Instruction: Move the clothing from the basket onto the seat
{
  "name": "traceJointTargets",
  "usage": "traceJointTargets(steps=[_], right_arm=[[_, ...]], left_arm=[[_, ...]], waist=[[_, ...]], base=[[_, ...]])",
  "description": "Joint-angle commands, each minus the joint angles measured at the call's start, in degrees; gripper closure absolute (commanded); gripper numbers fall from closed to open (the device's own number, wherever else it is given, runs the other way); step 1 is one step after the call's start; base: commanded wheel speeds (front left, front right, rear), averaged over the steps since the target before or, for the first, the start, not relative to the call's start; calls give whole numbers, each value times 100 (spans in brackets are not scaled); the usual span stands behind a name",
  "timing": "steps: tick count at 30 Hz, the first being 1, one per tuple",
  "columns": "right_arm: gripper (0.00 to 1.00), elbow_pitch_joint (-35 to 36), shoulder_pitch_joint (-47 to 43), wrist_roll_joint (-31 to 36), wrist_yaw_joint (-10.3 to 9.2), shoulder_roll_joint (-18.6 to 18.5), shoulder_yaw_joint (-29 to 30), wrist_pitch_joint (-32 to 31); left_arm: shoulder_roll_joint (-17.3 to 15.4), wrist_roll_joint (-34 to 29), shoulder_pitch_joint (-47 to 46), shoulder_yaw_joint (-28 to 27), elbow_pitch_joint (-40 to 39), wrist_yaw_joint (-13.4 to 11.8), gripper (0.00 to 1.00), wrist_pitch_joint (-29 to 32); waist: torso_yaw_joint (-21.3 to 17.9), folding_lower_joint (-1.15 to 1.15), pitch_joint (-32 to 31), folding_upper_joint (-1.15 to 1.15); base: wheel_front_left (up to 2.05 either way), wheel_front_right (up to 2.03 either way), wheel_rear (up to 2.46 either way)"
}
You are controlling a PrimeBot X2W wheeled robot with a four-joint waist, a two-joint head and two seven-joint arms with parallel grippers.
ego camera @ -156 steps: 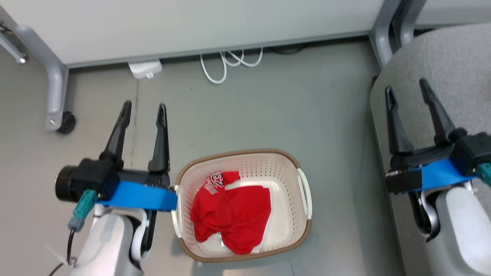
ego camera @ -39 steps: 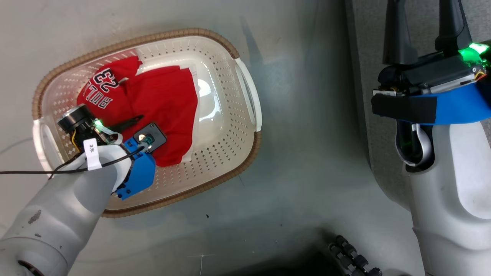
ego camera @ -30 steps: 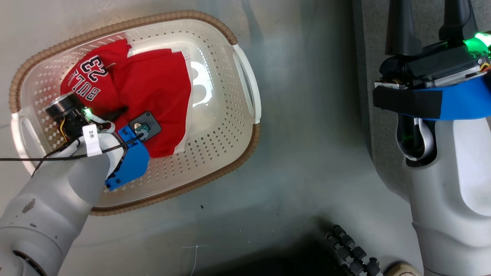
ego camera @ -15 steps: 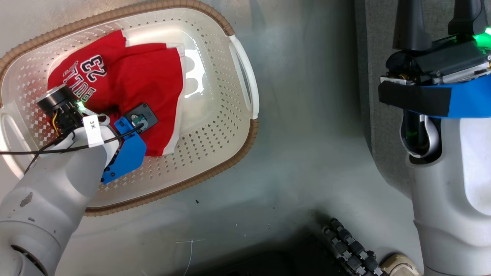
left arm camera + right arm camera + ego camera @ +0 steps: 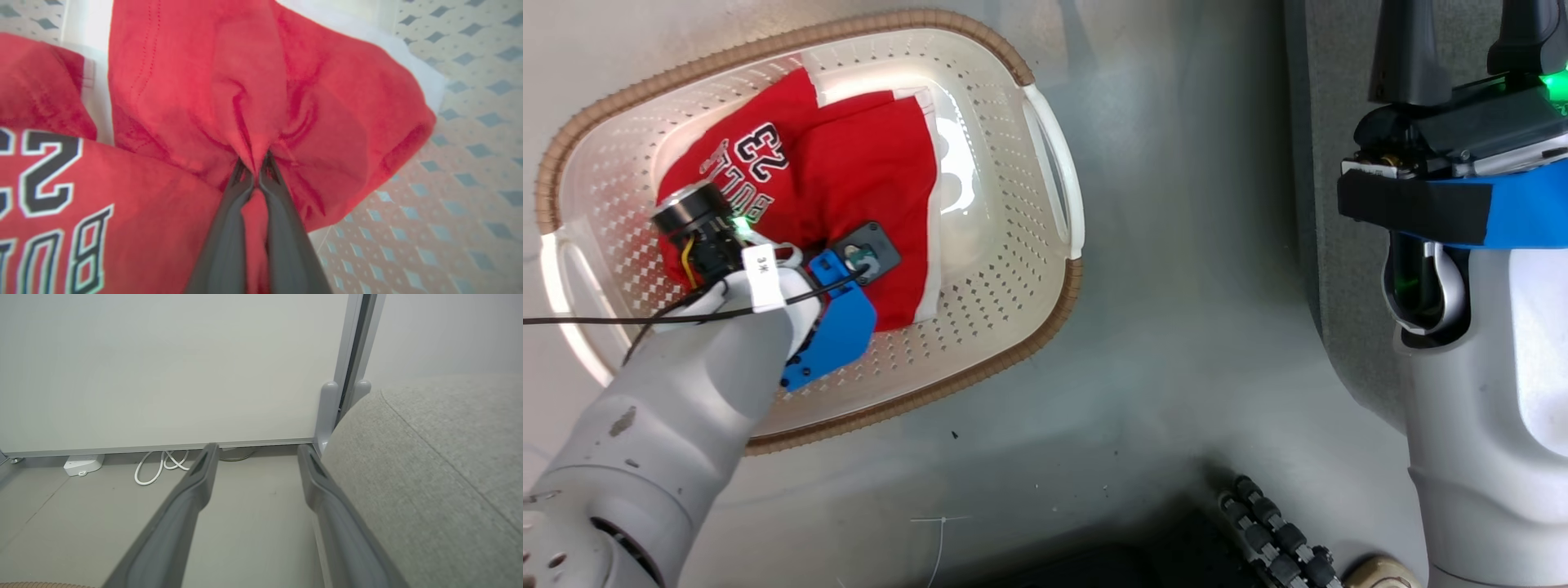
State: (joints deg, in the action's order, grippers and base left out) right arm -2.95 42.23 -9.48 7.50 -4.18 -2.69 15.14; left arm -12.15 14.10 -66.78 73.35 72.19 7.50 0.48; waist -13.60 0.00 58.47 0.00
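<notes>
The cream basket (image 5: pixel 1005 327) lies on the floor at the left of the head view, and the red clothing (image 5: pixel 849 180) is piled inside it. One garment shows a "23" print (image 5: pixel 49 175); a plain red one (image 5: pixel 261 90) lies over it. My left arm reaches down into the basket, and my left gripper (image 5: pixel 256 173) is shut on a pinched fold of the plain red garment. The grey seat (image 5: pixel 441 482) stands at the right. My right gripper (image 5: pixel 257 451) hangs open beside the seat's edge, holding nothing.
A white panel wall (image 5: pixel 163 363) with grey metal legs (image 5: pixel 327 412) stands ahead. White cables (image 5: pixel 159 467) and a power strip (image 5: pixel 83 463) lie on the floor by it. A dark ribbed hose (image 5: pixel 1274 531) shows at the lower edge.
My left gripper has closed on the red fabric inside the basket. The head camera has shifted a lot, so the basket looks much larger and sits further left in view. The right arm has moved down.
</notes>
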Motion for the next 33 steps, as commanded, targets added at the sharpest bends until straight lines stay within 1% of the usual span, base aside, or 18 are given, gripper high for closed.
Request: traceJointTargets(steps=[1,6,12,20,28,33], right_arm=[[0,-20,-7,28,-2,-27,20,0],[0,-77,-81,32,-2,-70,58,0],[0,-156,-220,60,-2,-151,135,0],[0,-336,-477,81,-2,-334,255,0],[0,-478,-816,136,-2,-478,379,0],[0,-564,-1011,150,-2,-531,438,0]], left_arm=[[8,47,17,13,4,-6,100,-27],[199,205,78,12,-9,-6,100,-180],[412,473,198,-63,-54,-7,100,-526],[690,884,442,-135,-165,-7,100,-1132],[855,1207,575,-206,-421,-7,100,-1474],[881,1322,644,-262,-624,-7,100,-1539]], waist=[[41,0,-53,0],[165,0,-243,0],[392,0,-564,0],[729,0,-1216,0],[1002,0,-1829,0],[1126,0,-2167,0]], base=[[0,0,0],[0,0,0],[0,0,0],[0,0,0],[0,0,0],[0,0,0]])
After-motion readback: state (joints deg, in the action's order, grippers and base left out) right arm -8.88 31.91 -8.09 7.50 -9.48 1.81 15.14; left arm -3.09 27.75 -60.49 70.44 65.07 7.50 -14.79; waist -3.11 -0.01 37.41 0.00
